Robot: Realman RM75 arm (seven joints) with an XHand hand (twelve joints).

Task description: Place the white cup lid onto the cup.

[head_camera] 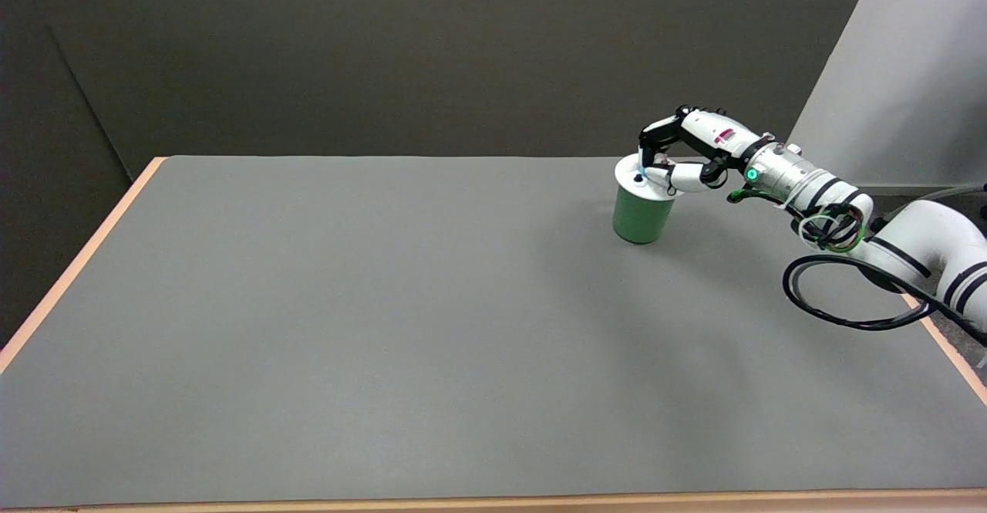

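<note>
A green cup (pixel 641 218) stands upright near the table's far right. The white cup lid (pixel 637 177) lies across the cup's mouth. My right hand (pixel 682 154) reaches in from the right, just above and beside the cup's top. Its fingers curl down over the lid's right side, with the thumb reaching over the lid's top to its middle. The hand hides the lid's right part, so I cannot tell how flat the lid sits there.
The grey table (pixel 385 328) has an orange edge (pixel 73 266) along the left, front and right. A black cable loop (pixel 848 297) hangs from the right arm above the table's right edge. A dark wall stands behind.
</note>
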